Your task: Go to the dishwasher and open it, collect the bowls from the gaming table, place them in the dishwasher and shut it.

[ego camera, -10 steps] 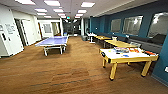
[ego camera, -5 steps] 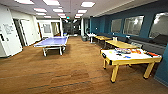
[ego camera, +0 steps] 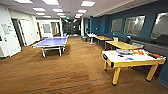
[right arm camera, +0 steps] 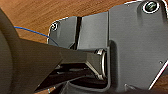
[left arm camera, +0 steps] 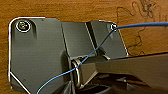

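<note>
Inventory from my remote station, head view first.

Item: the gaming table (ego camera: 125, 60), white top, yellow sides and legs, dark slot at the near end. It stands to the right on the wood-pattern floor (ego camera: 75, 72), close against the dark blue wall (ego camera: 105, 23). On its far half I see a blurred cluster of items (ego camera: 130, 52), orange and pale, with a small blue object beside them; I cannot tell which, if any, are bowls.

Item: a blue table-tennis table (ego camera: 51, 42), left of centre and farther off, well apart from the gaming table.

Item: a row of yellow-topped desks (ego camera: 121, 45) behind the gaming table, running along the blue wall under framed panels.

Item: white walls and doors (ego camera: 25, 31) on the left; ceiling light panels (ego camera: 51, 2) overhead.

Left wrist view: the robot's own dark plate and jointed bar, a thin blue cable (left arm camera: 100, 47) crossing them, wood-pattern floor beneath. I cannot tell whether this arm's fingers are spread or closed, so I cannot place the table relative to them.

Right wrist view: the same dark plate and bar over the floor, a blue cable (right arm camera: 32, 31) at the edge. Here too I cannot tell how the fingers stand.
</note>
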Available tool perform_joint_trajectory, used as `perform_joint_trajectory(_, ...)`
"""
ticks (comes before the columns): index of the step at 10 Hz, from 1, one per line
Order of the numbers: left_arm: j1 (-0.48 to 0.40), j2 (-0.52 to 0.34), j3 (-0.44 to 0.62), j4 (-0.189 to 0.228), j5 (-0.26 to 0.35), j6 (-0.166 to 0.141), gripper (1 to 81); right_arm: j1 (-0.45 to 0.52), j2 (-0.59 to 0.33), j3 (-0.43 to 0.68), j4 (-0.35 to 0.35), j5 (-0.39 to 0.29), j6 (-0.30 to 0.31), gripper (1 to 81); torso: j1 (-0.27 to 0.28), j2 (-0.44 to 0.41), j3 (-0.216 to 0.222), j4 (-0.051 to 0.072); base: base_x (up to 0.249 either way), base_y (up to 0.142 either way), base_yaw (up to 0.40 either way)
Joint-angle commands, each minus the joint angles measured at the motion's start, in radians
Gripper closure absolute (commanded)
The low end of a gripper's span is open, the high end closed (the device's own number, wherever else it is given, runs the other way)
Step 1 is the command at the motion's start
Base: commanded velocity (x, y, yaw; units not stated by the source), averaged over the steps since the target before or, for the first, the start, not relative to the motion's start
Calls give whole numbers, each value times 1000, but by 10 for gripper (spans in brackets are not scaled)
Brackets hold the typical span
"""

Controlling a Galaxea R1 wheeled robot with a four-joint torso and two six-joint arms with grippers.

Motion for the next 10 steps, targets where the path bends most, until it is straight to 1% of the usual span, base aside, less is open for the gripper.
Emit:
perform_joint_trajectory(1,-45,-6,10,13,45,6,10,40,1,11,-8,-38,-2,10,0,0,0,0,188,0,0)
perform_joint_trajectory(10,-47,-5,10,12,45,6,10,39,3,14,-8,-38,-2,10,0,0,0,0,190,0,0)
